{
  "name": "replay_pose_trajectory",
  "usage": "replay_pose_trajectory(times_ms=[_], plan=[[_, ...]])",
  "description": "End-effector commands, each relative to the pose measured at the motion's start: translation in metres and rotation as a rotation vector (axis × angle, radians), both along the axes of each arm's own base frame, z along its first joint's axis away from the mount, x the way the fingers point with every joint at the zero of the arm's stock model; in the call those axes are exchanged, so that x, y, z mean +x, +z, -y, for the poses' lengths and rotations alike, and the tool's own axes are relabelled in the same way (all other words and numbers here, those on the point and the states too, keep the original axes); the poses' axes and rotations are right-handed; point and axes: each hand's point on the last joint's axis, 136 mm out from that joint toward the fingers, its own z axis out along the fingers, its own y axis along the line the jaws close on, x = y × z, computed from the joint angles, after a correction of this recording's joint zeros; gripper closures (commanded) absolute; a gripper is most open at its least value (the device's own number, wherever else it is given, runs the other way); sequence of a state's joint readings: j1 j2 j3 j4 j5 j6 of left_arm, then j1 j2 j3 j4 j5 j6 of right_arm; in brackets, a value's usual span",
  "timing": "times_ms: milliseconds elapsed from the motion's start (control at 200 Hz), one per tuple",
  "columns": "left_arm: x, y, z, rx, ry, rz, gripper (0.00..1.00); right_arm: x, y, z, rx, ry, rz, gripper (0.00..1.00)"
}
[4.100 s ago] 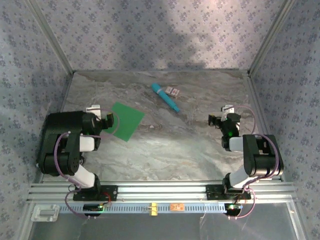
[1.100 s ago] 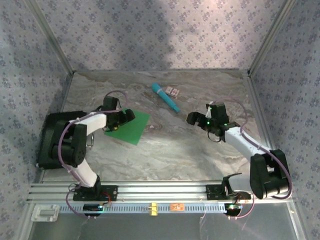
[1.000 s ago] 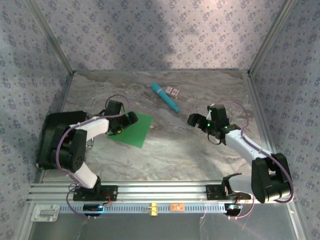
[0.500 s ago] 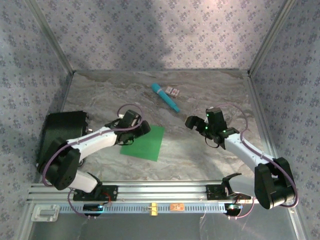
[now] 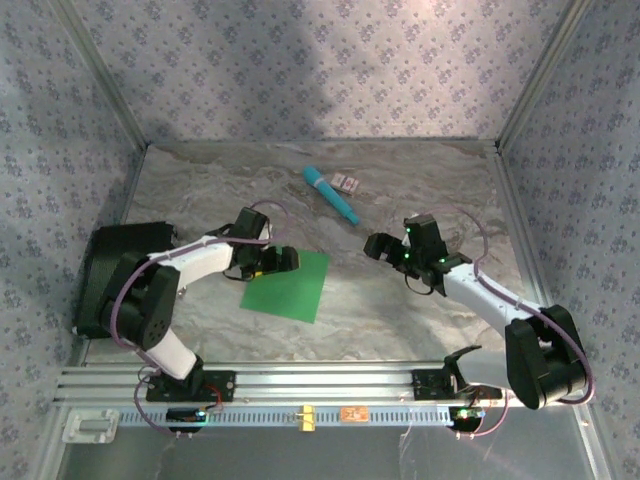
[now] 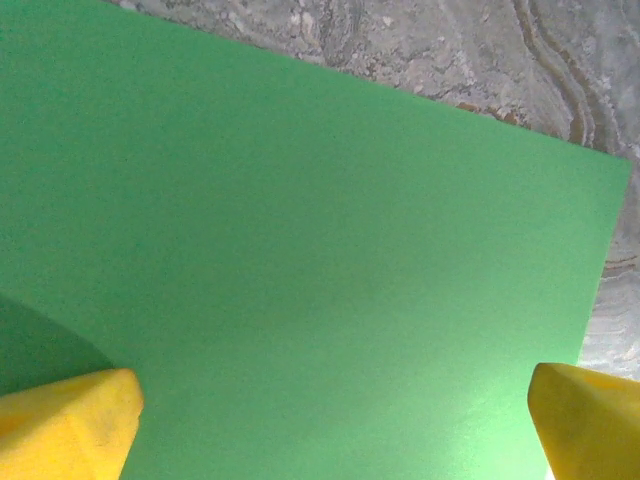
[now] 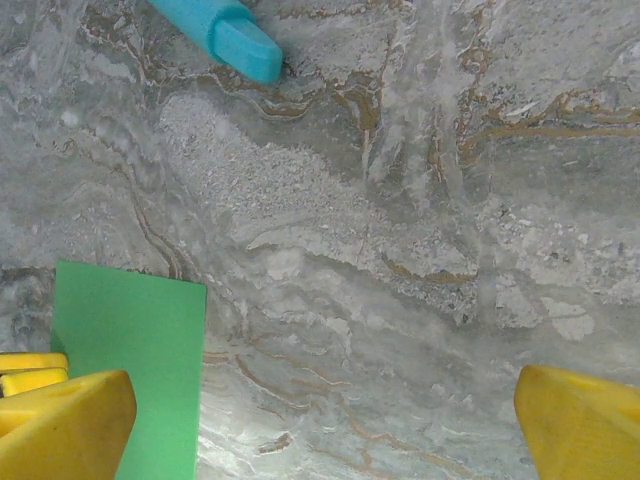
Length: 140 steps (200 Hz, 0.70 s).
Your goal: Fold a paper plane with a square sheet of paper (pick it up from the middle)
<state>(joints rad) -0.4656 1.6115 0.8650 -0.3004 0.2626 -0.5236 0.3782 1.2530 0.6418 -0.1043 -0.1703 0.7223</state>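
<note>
Jaws gape empty on your right gripper (image 5: 375, 245) and the left gripper (image 5: 283, 260) above the square sheet of paper (image 5: 295, 290), which may skid when pinched.

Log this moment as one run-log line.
square sheet of paper: flat on table, unfolded | left claw: open, over the sheet | right claw: open, over bare table | teal stick: far side

A robot lab cell: patterned walls (image 5: 300, 70), aluminium rail (image 5: 330, 380), marble-look tabletop (image 5: 360, 320).
</note>
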Motion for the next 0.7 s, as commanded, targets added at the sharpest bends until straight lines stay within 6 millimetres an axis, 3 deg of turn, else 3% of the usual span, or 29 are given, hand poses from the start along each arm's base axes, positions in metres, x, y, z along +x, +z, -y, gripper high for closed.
replay_pose_trajectory(times_ms=[0, 220, 340, 515, 695], plan=[[-0.007, -0.009, 0.003, 0.006, -0.012, -0.057, 0.0, 0.003, 0.008, 0.008, -0.052, -0.047, 0.003, 0.01], [-0.018, -0.024, 0.009, 0.047, 0.085, -0.101, 0.01, 0.003, 0.025, 0.019, -0.025, -0.085, 0.045, 0.01], [-0.021, -0.026, 0.018, 0.036, 0.184, -0.113, 0.01, 0.003, 0.02, 0.02, 0.036, -0.088, 0.003, 0.01], [-0.018, -0.008, 0.036, 0.052, 0.233, -0.044, 0.0, 0.002, 0.023, 0.013, 0.008, -0.038, 0.016, 0.01], [-0.009, 0.019, 0.034, 0.111, 0.191, 0.063, 0.0, 0.003, 0.029, 0.016, -0.039, -0.062, 0.081, 0.01]])
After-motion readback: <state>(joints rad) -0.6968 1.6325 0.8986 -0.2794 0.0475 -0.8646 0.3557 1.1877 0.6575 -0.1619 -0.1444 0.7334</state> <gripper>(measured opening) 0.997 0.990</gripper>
